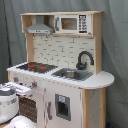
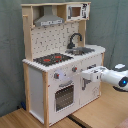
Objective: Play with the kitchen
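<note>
- No text, brand, number or sign can be read anywhere in either exterior view.
- The kitchen (image 1: pixel 60 75) bears dark marks on the small microwave's (image 1: pixel 73 23) control panel, but in both exterior views they are too blurred to make out as digits or letters.
- The knobs (image 2: pixel 74 69) on the front panel carry no marking that can be told.
</note>
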Action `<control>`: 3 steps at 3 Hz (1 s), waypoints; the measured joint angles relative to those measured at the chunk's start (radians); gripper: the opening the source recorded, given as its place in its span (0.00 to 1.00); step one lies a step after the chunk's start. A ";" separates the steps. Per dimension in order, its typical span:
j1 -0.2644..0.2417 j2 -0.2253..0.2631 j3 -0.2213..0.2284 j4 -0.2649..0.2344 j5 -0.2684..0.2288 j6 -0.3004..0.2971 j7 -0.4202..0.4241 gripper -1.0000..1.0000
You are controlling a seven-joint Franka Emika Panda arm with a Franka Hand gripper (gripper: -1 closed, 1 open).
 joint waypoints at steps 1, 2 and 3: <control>-0.071 -0.001 0.000 0.003 0.000 0.101 -0.012 1.00; -0.129 -0.001 0.000 0.003 0.000 0.192 -0.031 1.00; -0.185 -0.001 0.002 0.003 0.000 0.285 -0.051 1.00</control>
